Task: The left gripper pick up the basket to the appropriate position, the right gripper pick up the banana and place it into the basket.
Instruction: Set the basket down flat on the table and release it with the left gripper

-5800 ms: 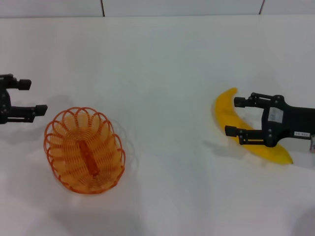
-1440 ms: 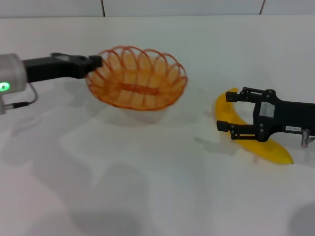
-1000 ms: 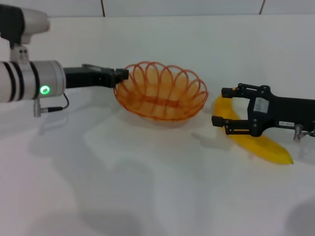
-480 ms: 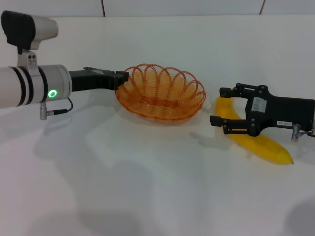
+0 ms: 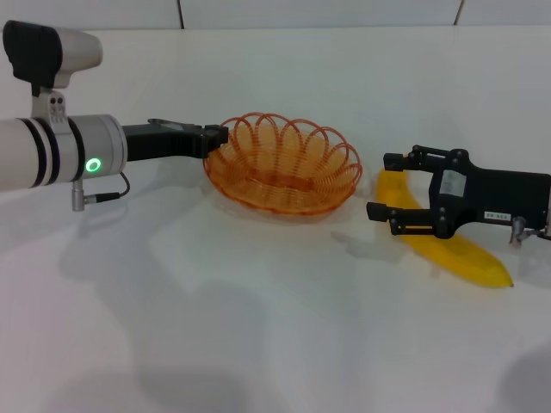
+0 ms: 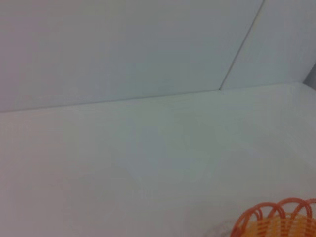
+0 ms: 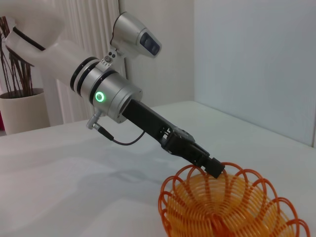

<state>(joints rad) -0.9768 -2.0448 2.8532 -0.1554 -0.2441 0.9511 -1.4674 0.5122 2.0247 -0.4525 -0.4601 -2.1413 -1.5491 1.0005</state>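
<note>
The orange wire basket (image 5: 284, 165) is at the middle of the white table, just left of the banana. My left gripper (image 5: 215, 138) is shut on its left rim; I cannot tell whether the basket rests on the table or hangs just above it. The yellow banana (image 5: 456, 251) lies on the table at the right. My right gripper (image 5: 380, 185) is open, its two fingers standing either side of the banana's far end. The right wrist view shows the basket (image 7: 232, 210) with the left gripper (image 7: 211, 167) on its rim. The left wrist view shows only a bit of basket rim (image 6: 276, 219).
The white table (image 5: 258, 327) stretches wide in front of the basket and banana. A white wall with panel seams (image 5: 181, 13) runs along the back edge. The left arm's white forearm (image 5: 52, 151) reaches in from the left.
The left gripper took the basket from the front left and carried it right to beside the banana. In the last half second it barely moved. The right gripper edged left along the banana.
</note>
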